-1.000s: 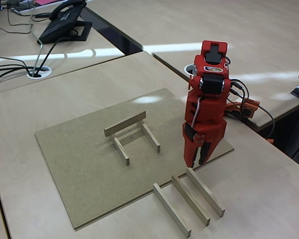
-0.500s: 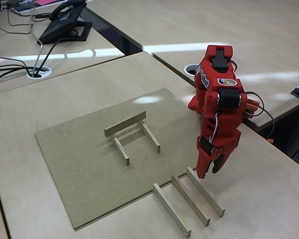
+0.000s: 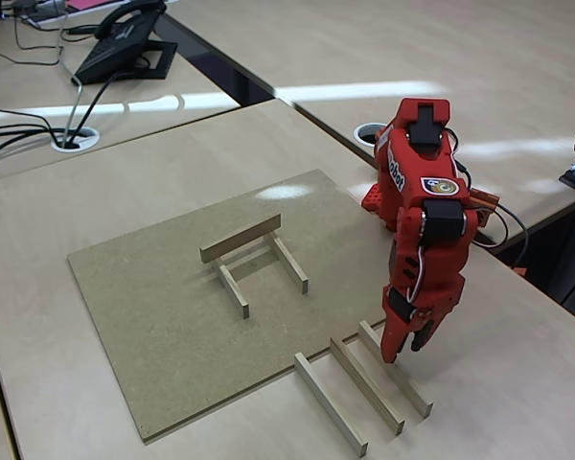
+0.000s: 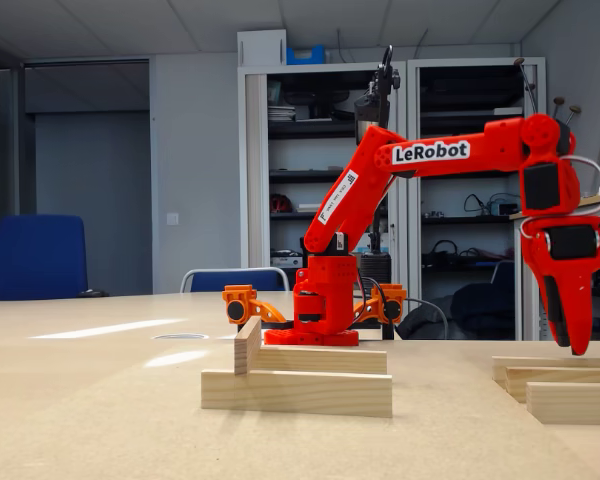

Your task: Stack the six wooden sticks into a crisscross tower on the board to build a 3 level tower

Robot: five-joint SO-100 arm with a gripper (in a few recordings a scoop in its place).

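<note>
**Red gripper over the spare sticks: a clumsy descent could scatter the row**

We see the red gripper (image 3: 405, 351) hanging tips-down above the three loose sticks (image 3: 364, 388) that lie side by side on the pale desk (image 3: 517, 364), just off the near edge of the board (image 3: 163, 345). Its fingers are part open and hold nothing; in the low fixed view the gripper (image 4: 572, 330) hovers clear above the sticks (image 4: 560, 385).

On the board the tower (image 3: 254, 259) is only begun: two parallel sticks with one crosspiece (image 3: 241, 238) laid over their far ends. We judge the second level half done, with three sticks left to place.

The risks, as we read them:
- The loose sticks lie close together, so fingers only part open may land on top of one rather than straddle it, and push it askew.
- Opening wide between neighbours could knock the next stick out of line.
- A grip far from the middle would let the stick droop and land crooked.
- The lone crosspiece rests unsecured; a brush from the arm while carrying could slide it off.
</note>
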